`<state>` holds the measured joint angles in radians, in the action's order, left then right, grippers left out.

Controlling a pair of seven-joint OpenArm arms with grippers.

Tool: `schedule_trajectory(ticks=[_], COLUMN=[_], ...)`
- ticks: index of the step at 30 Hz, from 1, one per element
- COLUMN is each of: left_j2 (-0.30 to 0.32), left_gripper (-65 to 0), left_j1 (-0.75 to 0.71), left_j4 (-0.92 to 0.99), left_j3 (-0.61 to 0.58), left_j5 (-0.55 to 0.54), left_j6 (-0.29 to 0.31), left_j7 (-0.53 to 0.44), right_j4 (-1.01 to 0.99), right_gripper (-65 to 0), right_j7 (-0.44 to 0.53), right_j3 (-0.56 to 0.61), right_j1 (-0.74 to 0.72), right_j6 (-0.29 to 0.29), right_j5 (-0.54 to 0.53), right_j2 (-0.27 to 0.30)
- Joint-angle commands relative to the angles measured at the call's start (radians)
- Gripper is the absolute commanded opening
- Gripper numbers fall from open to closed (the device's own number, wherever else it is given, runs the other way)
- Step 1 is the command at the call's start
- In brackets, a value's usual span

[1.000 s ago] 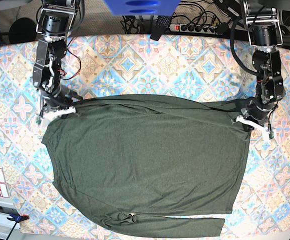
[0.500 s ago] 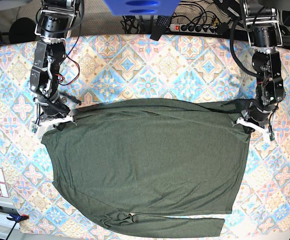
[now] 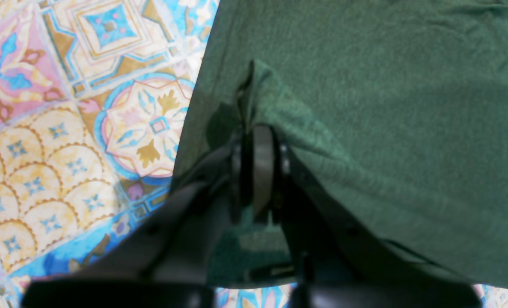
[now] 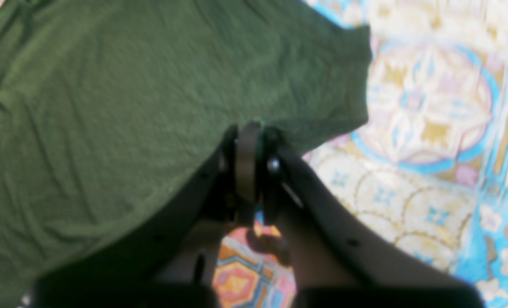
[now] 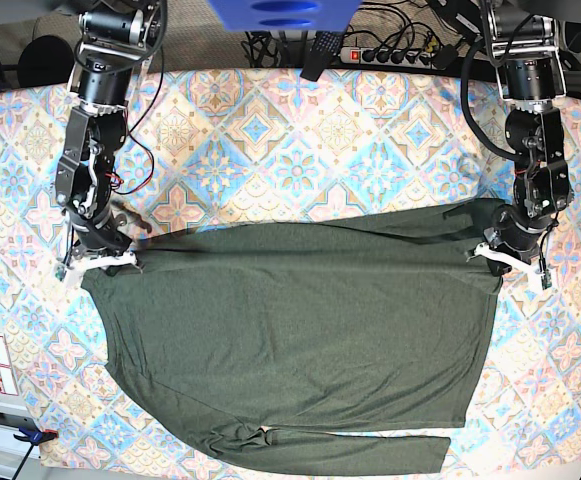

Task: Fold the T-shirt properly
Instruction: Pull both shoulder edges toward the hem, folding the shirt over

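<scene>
The bench is covered with a patterned cloth in blue, pink and yellow, and the T-shirt lies spread over its near half, dark olive-green, with one sleeve folded along its bottom edge. The base view shows the whole garment and both arms at its upper corners; the wrist views show only a small part of it, but they show the grip.

In the left wrist view the left hand is closed on a raised pinch of the shirt fabric, and more fabric hangs below the fingers. In the right wrist view the right hand is closed at the shirt's edge, next to a free corner of it; this picture is blurred, so the fabric between the fingers is probably there, but it is not sharp.
</scene>
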<state>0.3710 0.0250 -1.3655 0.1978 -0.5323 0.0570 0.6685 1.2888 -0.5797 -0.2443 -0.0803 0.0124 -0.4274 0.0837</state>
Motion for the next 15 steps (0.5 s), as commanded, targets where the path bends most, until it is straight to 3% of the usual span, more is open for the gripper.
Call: schedule_trajectory(ticks=[1,7,15], left_j2=[0.015,0.015,0.023], left_gripper=[-65.0,-63.0,-33.6], left_j1=[0.017,0.011,-0.023], left_j4=[-0.013,-0.013,-0.019], left_j3=[0.002,0.006,0.009], left_j5=[0.001,0.005,0.001], left_j6=[0.004,-0.003,-0.003], left_j7=[-0.022,-0.014,0.040], right_j4=[0.013,0.010,0.013], right_gripper=[-65.0,-65.0,-65.0], right_j7=[0.023,0.023,0.023], right_j3=[-0.002,-0.002,-0.002], right_j1=[-0.023,-0.022,-0.017], right_j6=[-0.012,-0.012,-0.012], right_j5=[-0.006,-0.006,-0.006], right_j2=[0.009,0.009,0.009])
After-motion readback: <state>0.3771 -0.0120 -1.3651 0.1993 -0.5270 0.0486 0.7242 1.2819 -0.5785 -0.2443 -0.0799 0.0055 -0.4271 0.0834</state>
